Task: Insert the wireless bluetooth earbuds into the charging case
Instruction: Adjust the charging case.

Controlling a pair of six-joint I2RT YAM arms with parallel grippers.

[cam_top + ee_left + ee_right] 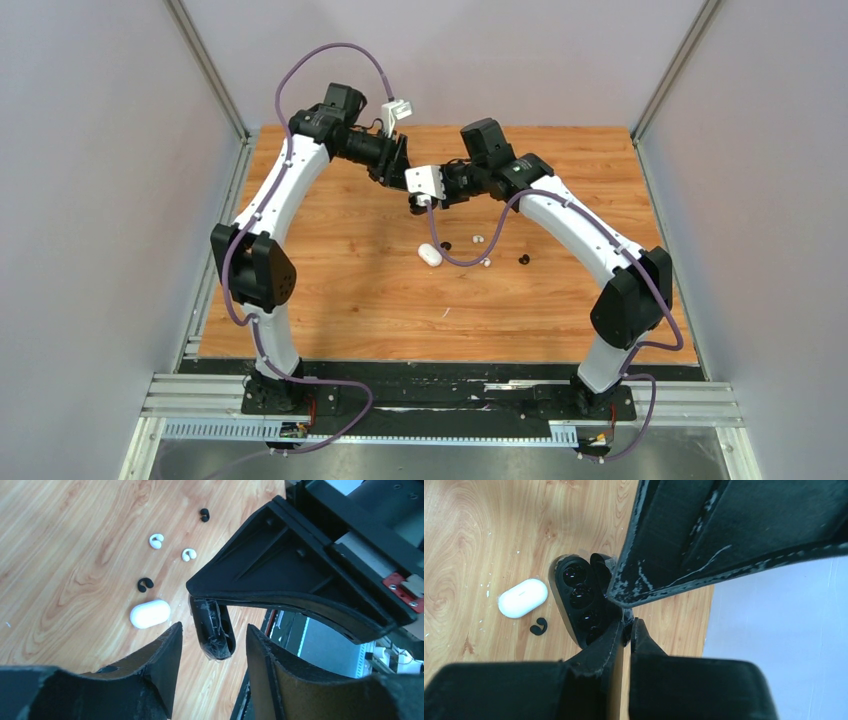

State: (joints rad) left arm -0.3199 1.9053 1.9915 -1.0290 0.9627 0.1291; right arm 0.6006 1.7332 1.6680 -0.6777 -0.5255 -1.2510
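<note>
Wood-grain bench (330,290), grey partition walls around. Right claw (628,627): clenched on the rim of a glossy black pebble-shaped charging case (576,597), wells showing, held above the bench. Left claw (214,630): jaws part-way apart, straddling that case, a gap on each side. Tiny C-shaped earbuds lie on the bench, clear of both claws. Count is four: first white earbud (156,540), second white earbud (188,554), first black earbud (204,514), second black earbud (145,584). One closed white pebble-shaped case (149,613) lies just beside the second black earbud. Cases: two.
</note>
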